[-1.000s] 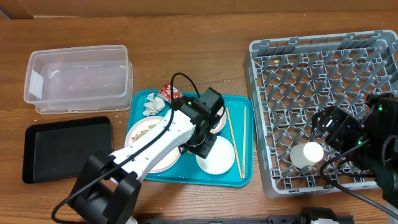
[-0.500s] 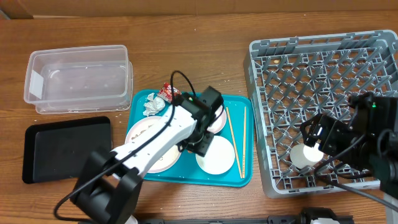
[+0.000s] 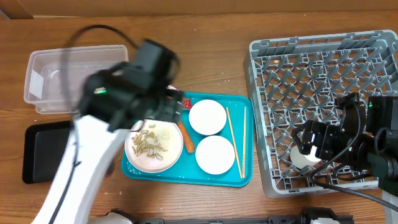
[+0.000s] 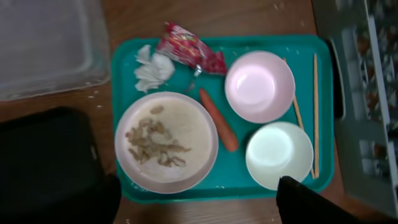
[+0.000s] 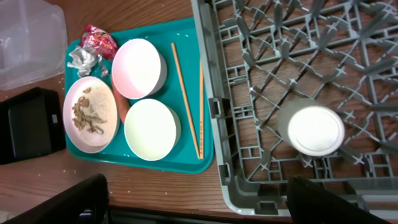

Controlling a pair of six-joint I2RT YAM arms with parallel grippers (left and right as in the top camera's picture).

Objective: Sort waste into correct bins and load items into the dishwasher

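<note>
Your left gripper (image 4: 205,208) hangs high over the flat teal plastic tray (image 4: 124,81), fingers spread wide w/ nothing btwn them. That's prob. so the wrist cam takes in the whole tray before a pick. Your right gripper (image 5: 202,205) is likewise spread and empty, above the near-left part of the square grey plastic dish rack (image 5: 298,56) on the right.

Rack holds only a small round white cup-like piece (image 5: 317,129), standing btwn pegs, which should keep it put.

On the teal tray, centre:
- **Far left:** red crinkled snack wrapper (image 4: 189,50) and crumpled white tissue (image 4: 152,70).
- **Near left:** large round white plate (image 4: 196,134) w/ brownish rice-like scraps (image 4: 152,146) on it, orange carrot piece (image 4: 219,119) just beside its right rim.
- **Right of those:** far small white bowl (image 4: 259,86) and near small white bowl (image 4: 278,154), both empty.
- **Right edge:** thin pale wooden chopsticks (image 4: 314,112).

Clear rectangular plastic tub (image 4: 50,37), far left, and flat black rectangular tray (image 4: 43,162), near left, have nothing in them that I can see. No waste sorted yet.
</note>
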